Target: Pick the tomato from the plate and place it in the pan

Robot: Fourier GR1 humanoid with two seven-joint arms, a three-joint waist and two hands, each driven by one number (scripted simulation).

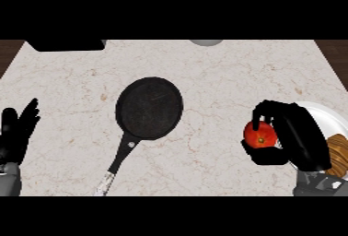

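The marble tabletop is carrying a black frying pan at centre, well apart from the white plate at the right edge. The right robot hand is curling round the tomato, just left of the plate, beside a croissant. The left robot hand is resting open at the left edge. Risk: the round tomato could be slipping out during the carry, or rolling over the pan's shallow rim.
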